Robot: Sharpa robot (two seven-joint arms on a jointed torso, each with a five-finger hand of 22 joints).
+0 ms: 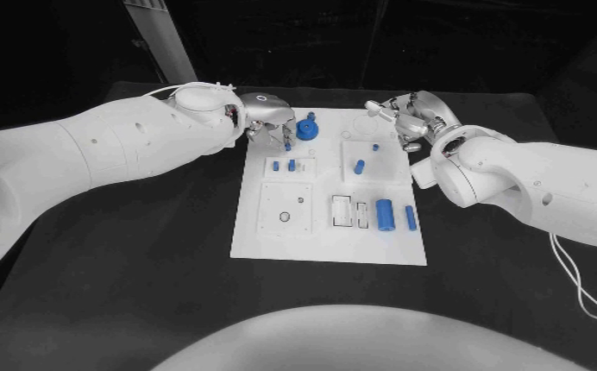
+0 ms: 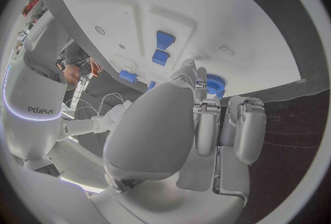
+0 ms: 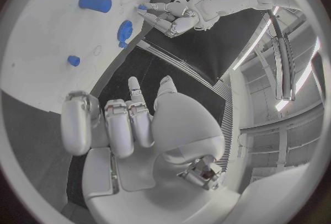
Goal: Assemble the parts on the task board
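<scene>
Fingers of left hand [image 1: 264, 118] curl down at a small blue piece beside the blue gear [image 1: 307, 130] on task board [image 1: 329, 246] far end; can't tell if gripping. Right hand [image 1: 417, 117] fingers apart, empty. Step: prob seating small piece; next needs straight press.

My arms are smooth white shells; my left hand [image 1: 265, 116] and right hand [image 1: 414, 116] have silver fingers [image 2: 207, 124], thin white cables trailing.

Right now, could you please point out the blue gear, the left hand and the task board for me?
blue gear [image 1: 307, 131], head view, on its round top.
left hand [image 1: 267, 117], head view, on the silver back of the hand.
task board [image 1: 326, 247], head view, on a bare white stretch near its front edge.
</scene>
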